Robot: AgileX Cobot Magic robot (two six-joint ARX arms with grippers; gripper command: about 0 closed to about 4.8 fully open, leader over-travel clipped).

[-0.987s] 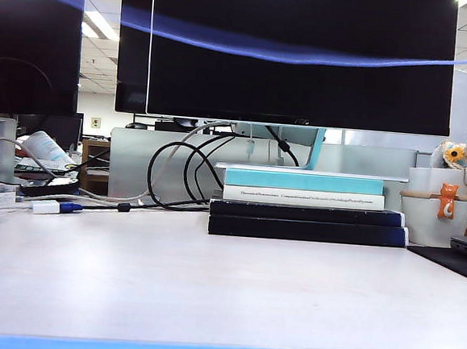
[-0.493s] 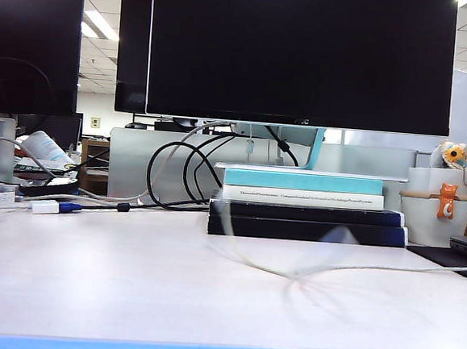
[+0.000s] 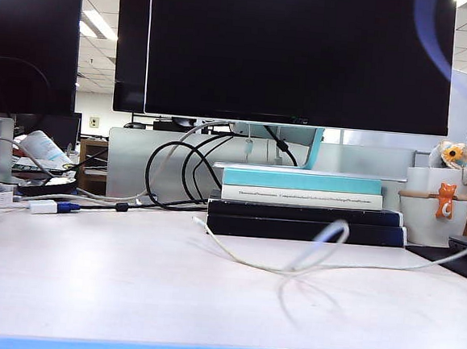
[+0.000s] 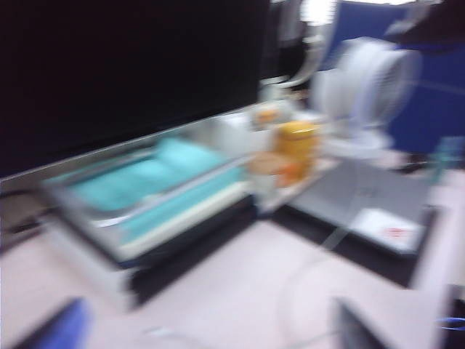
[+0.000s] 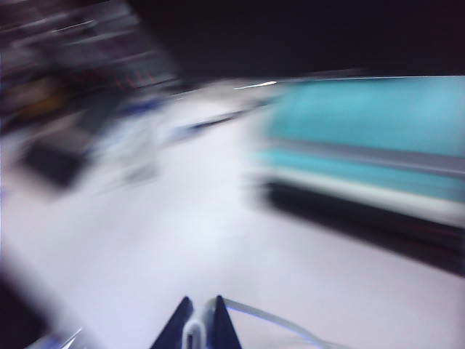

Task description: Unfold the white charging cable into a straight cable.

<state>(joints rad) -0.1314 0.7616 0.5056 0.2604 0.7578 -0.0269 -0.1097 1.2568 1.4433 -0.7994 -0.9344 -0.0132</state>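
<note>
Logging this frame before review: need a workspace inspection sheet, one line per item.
Surface: pale desk, bare in front.
Job's things: white charging cable on the desk, not straight; one loop stands up, and the far end runs off to the right.
Clutter: stacked books, white pots, orange figurine, white adapter.
Grippers: right tool shut on the white charging cable, high over the desk; left tool not in view, its wrist picture blurred.
Cables: black monitor cables looped behind.
Surroundings: dark monitors, office ceiling lights.
</note>
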